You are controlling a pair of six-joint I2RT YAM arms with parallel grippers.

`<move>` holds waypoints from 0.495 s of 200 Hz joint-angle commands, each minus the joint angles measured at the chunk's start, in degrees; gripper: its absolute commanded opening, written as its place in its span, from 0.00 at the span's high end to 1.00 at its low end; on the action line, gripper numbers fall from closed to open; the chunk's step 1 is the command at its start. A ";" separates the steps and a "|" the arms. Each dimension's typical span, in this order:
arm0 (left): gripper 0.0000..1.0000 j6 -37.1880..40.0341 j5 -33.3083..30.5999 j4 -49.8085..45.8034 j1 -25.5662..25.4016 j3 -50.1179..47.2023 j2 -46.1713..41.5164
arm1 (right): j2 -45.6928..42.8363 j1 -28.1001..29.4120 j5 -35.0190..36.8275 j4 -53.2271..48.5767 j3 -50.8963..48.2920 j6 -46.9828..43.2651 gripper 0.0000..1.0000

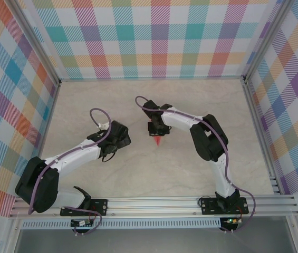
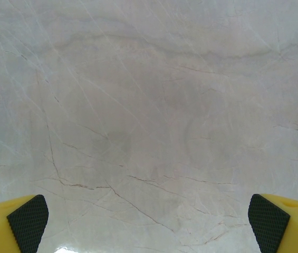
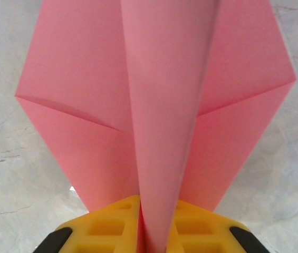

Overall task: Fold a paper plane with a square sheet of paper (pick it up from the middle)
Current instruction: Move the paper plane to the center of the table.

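Observation:
The square sheet of paper is folded into a salmon-pink paper plane (image 3: pixel 159 105) with a raised centre fold and two wings spreading to either side. My right gripper (image 3: pixel 156 234) is shut on that centre fold, its yellow fingers (image 3: pixel 106 226) pressed against the paper from both sides. From above, the plane's pointed pink tip (image 1: pixel 158 140) sticks out below the right gripper (image 1: pixel 155 129) near the middle of the table. My left gripper (image 2: pixel 149 224) is open over bare marble, and its black pads (image 2: pixel 28 221) stand far apart with nothing between them. It hangs just left of the plane (image 1: pixel 121 138).
The marble tabletop (image 1: pixel 191 174) is walled by checkered panels (image 1: pixel 149 37) at the back and sides. An aluminium rail (image 1: pixel 154 203) with both arm bases runs along the near edge.

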 commanded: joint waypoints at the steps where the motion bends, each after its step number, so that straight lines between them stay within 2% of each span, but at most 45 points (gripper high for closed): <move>1: 0.00 -0.59 -0.13 -1.73 1.10 -0.06 -1.49 | 0.41 -0.08 -0.53 -2.97 1.74 -0.38 0.82; 19: 0.00 0.18 -0.35 -2.42 1.84 0.92 -1.78 | -2.12 -0.09 0.73 -4.46 3.50 -0.75 0.72; 44: 0.00 2.85 -0.30 -3.60 4.20 3.39 -3.08 | -8.35 -0.08 3.10 -4.78 4.04 -1.46 0.48; 67: 0.00 6.60 -0.36 -3.83 7.84 5.65 -4.90 | -15.77 -0.39 8.28 -4.29 2.17 -1.67 0.24; 99: 0.00 14.23 -1.11 -0.16 13.13 5.55 -8.45 | -27.78 -3.20 17.84 -0.98 -5.91 -2.82 0.00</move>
